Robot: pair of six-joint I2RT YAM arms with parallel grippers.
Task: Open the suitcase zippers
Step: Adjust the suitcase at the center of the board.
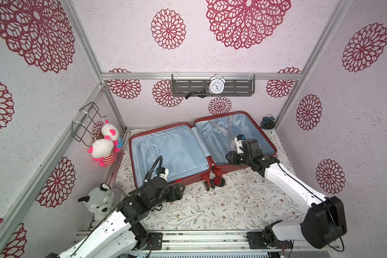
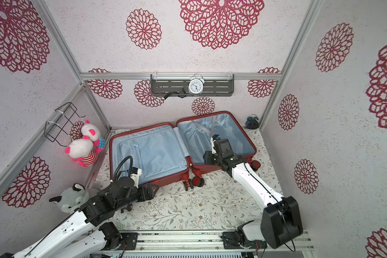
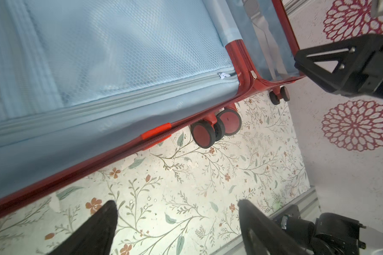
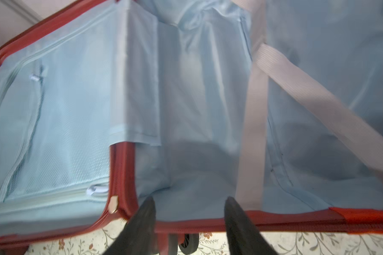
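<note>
Floral tabletop (image 1: pixel 210 205): one suitcase (image 1: pixel 177 149), lying open; left gripper (image 3: pixel 177 204), right gripper (image 4: pixel 189 198) both spread.

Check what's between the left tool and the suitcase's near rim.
Only bare floral table cover lies between the left tool and the suitcase rim; the left wrist view shows it. The wheels stand off to the side.

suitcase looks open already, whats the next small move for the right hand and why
Probably lift the right hand up, clear of the near rim. The suitcase lies flat with both halves spread and its blue lining showing, and the hand is open and empty, so nothing seems left to pull.
</note>
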